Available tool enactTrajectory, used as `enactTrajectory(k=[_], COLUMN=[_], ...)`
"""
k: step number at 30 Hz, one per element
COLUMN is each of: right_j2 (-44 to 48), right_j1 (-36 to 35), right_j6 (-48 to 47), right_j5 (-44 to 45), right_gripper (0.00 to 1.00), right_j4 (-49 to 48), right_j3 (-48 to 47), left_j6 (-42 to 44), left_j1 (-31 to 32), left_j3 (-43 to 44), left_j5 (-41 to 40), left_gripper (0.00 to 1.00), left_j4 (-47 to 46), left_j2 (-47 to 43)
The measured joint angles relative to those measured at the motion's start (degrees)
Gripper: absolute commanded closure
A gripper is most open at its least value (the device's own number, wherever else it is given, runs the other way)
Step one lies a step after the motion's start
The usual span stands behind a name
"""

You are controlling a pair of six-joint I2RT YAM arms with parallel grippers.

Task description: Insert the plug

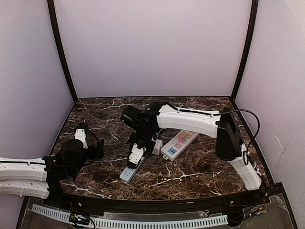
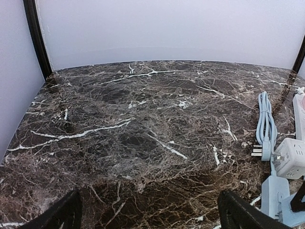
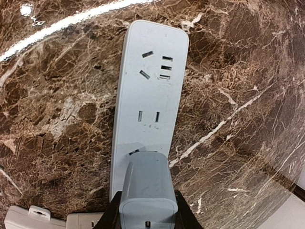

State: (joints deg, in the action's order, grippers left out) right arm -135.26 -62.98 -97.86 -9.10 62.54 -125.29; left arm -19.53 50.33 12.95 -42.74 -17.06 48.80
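The dark marble table (image 1: pixel 200 174) fills the enclosure between pale walls; the right arm (image 1: pixel 190 121) reaches from its base across to the middle of the table, while the left arm (image 1: pixel 24 174) lies low at the left edge; a pale grey power strip (image 3: pixel 152 86) lies flat under the right wrist, its far sockets bare; a second white strip with coloured labels (image 1: pixel 179 144) lies just to its right, and a white cube adapter (image 2: pixel 290 160) sits near it; the right gripper (image 3: pixel 145 212) is clamped on the plug (image 3: pixel 145 183), which stands over the near end of the grey strip, though whether its pins are seated cannot be told; a coiled light-blue cable (image 2: pixel 266 121) lies beside the cube; the left gripper (image 2: pixel 150 214) has its fingers (image 2: pixel 62 214) wide apart, holding nothing.
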Motion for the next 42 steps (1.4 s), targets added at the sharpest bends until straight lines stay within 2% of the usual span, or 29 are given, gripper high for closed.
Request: enactTrajectory(k=[31, 42], right_j2=[-0.17, 1.57], right_j1=[-0.68, -1.18], right_j6=[0.46, 1.81], right_j5=[-0.22, 1.51], right_gripper=[1.00, 1.00], right_j4=[-2.38, -4.22], right_j3=[0.50, 3.74], left_j6=[0.04, 0.04], left_j1=[-0.09, -0.09], left_j3=[-0.39, -0.81], left_j5=[-0.24, -0.42], left_gripper=[0.01, 0.01], left_j4=[-0.68, -0.96], left_j2=[-0.17, -0.17])
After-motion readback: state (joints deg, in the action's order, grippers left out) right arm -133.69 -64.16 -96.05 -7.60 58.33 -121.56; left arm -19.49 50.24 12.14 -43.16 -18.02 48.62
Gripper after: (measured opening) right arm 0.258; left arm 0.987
